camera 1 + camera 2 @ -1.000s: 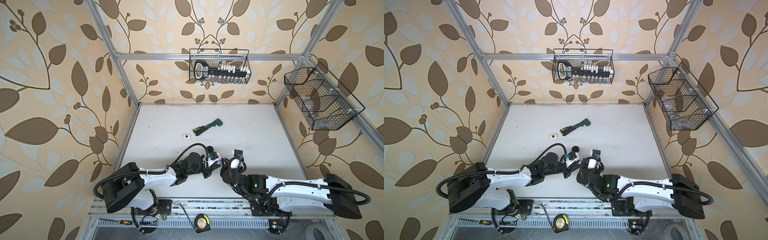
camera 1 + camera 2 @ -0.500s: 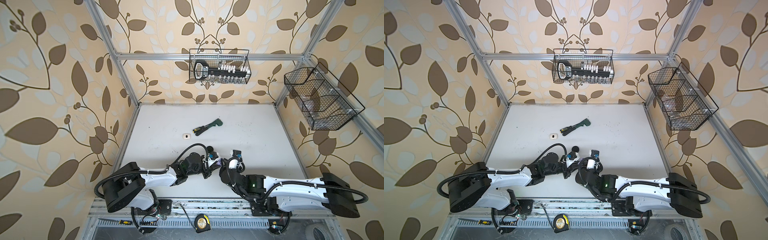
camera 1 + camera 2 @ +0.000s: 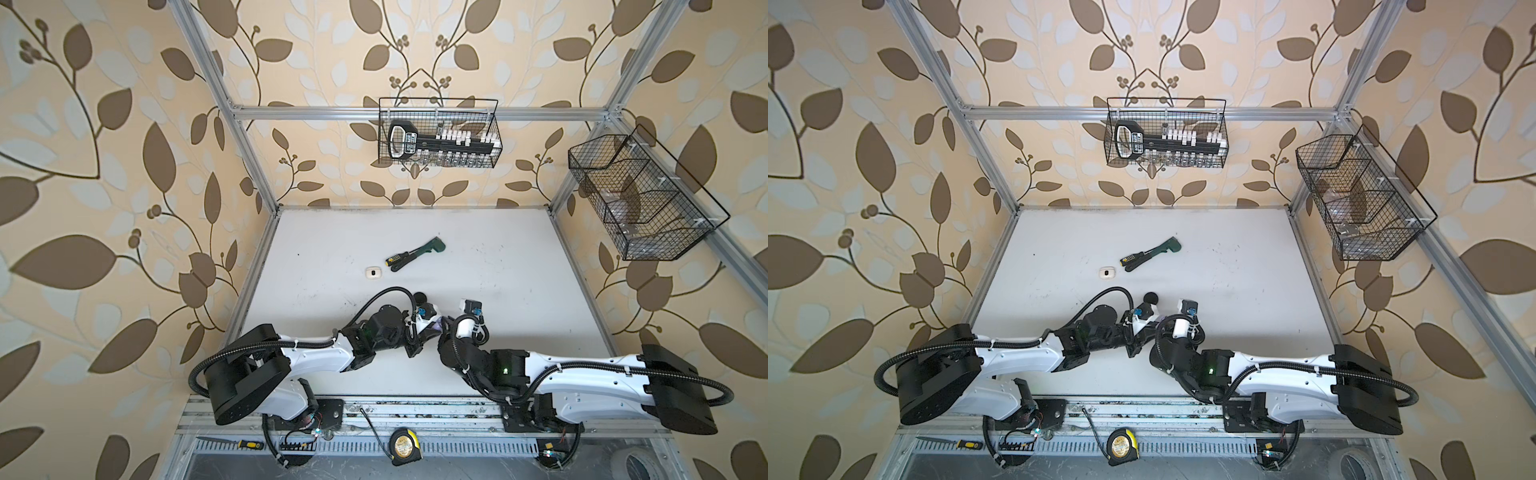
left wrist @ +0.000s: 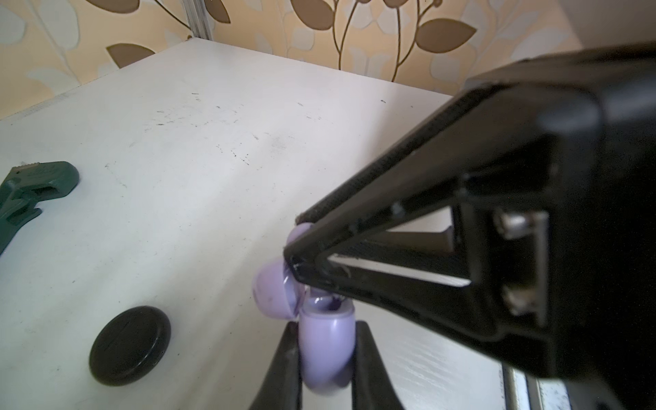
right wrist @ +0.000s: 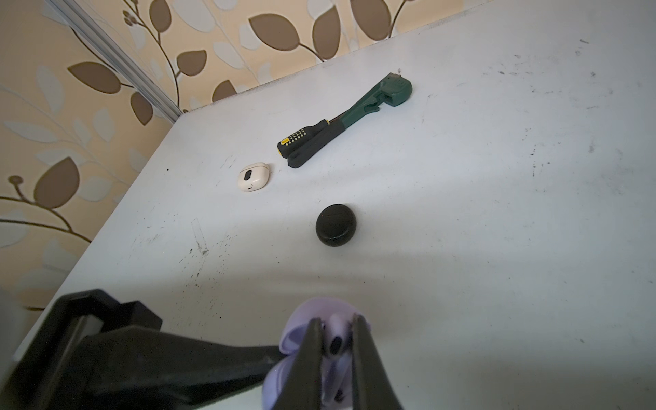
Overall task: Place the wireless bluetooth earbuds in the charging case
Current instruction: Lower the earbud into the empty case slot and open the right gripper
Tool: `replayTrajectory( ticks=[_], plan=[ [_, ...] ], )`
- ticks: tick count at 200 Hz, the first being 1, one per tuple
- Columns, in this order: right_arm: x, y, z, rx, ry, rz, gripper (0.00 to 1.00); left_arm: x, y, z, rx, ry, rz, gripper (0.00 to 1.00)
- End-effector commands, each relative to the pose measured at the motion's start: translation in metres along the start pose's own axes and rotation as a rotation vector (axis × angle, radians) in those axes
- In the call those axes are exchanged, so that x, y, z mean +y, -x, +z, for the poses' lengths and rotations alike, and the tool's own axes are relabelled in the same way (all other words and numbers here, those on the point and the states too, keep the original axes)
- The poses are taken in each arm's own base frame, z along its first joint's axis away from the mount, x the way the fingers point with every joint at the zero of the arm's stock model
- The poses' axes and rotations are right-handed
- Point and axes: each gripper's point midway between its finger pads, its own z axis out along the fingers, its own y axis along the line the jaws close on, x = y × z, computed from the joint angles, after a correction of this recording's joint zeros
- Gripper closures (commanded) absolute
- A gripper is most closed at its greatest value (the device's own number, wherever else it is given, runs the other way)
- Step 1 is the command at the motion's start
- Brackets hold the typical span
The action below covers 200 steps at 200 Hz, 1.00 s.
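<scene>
Close to the near edge of the tabletop (image 5: pixel 497 177), about midway along it, the two arms meet. The left pincer (image 4: pixel 324 323) is clamped across the rounded body of the lilac charging case (image 4: pixel 326 358), whose lid (image 4: pixel 273 291) hangs open to one side. The right pincer (image 5: pixel 336 324) is closed on a lilac earbud (image 5: pixel 335 342) and holds it at the case's open mouth. Whether the earbud sits in its well I cannot tell, as the fingers hide it.

The earbud looks tiny, light, hard and glossy, so it will likely twist or shoot out of a hard squeeze. A light pinch across its bulb, with the stem free to lead into the well, seems best. The case is smooth and curved too. Its flanks, below the hinge, look the safest hold, well away from the lid.

Just beyond lies a closed black case (image 5: pixel 335 224). Further, toward the left edge, a closed cream-white case (image 5: pixel 252 176) rests. Farthest, near the middle, a screwdriver (image 5: pixel 301 136) lies alongside a green wrench (image 5: pixel 383 94). No other earbuds show.
</scene>
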Motion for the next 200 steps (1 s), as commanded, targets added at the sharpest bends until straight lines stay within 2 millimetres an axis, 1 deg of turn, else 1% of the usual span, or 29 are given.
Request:
replayTrajectory(
  ticks=[1, 55, 109, 128, 165, 185, 200],
  plan=[
    [0.005, 0.005, -0.001, -0.023, 0.005, 0.019, 0.87, -0.003, 0.035, 0.002, -0.094, -0.009, 0.009, 1.00],
    [0.007, 0.001, -0.002, -0.024, 0.017, 0.045, 0.87, 0.002, 0.038, 0.003, -0.103, 0.015, -0.027, 1.00],
    [0.013, -0.003, -0.005, -0.017, 0.038, 0.057, 0.87, 0.008, 0.037, 0.004, -0.103, 0.050, -0.046, 1.00],
    [0.012, -0.005, -0.005, -0.014, 0.035, 0.053, 0.86, 0.009, 0.037, 0.003, -0.108, 0.060, -0.047, 1.00],
    [0.015, -0.008, -0.006, -0.008, 0.046, 0.054, 0.85, 0.008, 0.039, 0.002, -0.119, 0.051, -0.040, 1.00],
    [0.018, -0.008, -0.009, -0.003, 0.062, 0.059, 0.81, 0.008, 0.041, 0.002, -0.125, 0.052, -0.039, 1.00],
    [0.021, -0.009, -0.013, 0.001, 0.081, 0.065, 0.80, 0.009, 0.041, 0.001, -0.128, 0.057, -0.040, 1.00]
  ],
)
